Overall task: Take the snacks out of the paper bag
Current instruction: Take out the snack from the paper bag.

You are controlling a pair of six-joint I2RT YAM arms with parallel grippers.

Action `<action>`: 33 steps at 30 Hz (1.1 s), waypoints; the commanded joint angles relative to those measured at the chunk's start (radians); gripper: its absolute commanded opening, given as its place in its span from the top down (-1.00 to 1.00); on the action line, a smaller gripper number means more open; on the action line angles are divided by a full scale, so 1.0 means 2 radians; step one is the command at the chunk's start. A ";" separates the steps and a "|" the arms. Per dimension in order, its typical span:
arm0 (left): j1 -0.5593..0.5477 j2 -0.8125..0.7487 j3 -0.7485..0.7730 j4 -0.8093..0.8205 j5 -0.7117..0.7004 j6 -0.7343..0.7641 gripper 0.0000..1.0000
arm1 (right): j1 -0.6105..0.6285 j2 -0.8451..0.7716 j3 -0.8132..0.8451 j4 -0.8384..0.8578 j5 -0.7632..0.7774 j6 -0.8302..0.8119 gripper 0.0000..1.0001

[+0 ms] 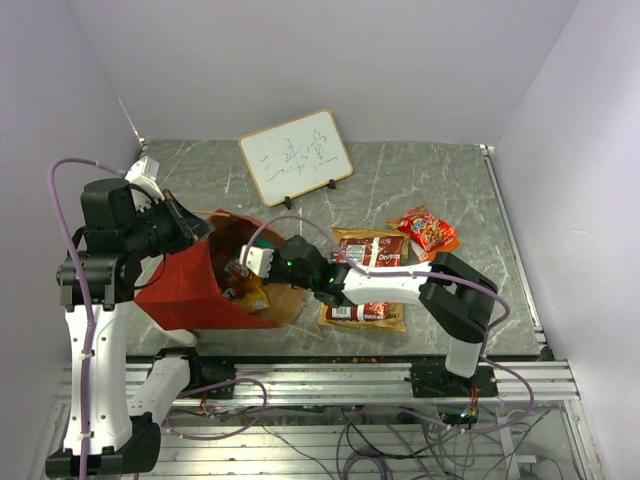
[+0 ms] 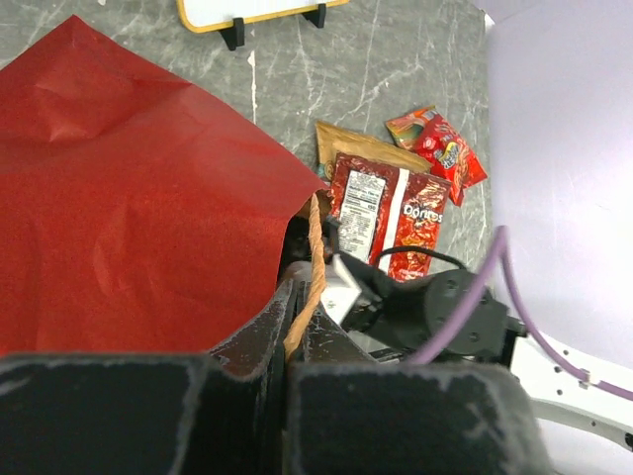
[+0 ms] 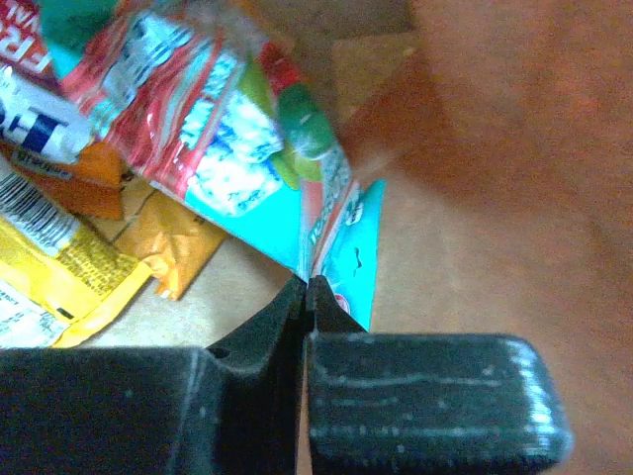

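The red paper bag (image 1: 185, 290) lies on its side at the left, mouth facing right; it also fills the left part of the left wrist view (image 2: 129, 198). My left gripper (image 1: 195, 228) (image 2: 294, 327) is shut on the bag's orange twine handle (image 2: 315, 252) and holds the mouth up. My right gripper (image 1: 255, 262) (image 3: 307, 287) reaches inside the bag, shut on the lower edge of a teal and red packet (image 3: 247, 168). Orange (image 3: 168, 242) and yellow (image 3: 45, 282) packets lie on the brown bag floor beside it.
A red Doritos packet (image 1: 372, 250) (image 2: 386, 213) and a red-orange packet (image 1: 428, 231) (image 2: 440, 148) lie on the table right of the bag, over a brown packet (image 1: 362, 316). A white framed writing board (image 1: 296, 155) stands at the back.
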State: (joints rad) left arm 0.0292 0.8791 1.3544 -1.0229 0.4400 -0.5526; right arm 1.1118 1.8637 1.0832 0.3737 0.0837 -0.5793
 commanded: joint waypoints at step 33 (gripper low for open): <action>-0.001 0.009 0.014 0.030 -0.017 -0.014 0.86 | -0.002 -0.031 -0.076 -0.008 -0.106 -0.095 0.09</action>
State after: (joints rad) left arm 0.0288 0.8917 1.3540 -0.9977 0.4046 -0.5690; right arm 1.1038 1.7729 0.9165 0.2943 -0.1352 -0.7200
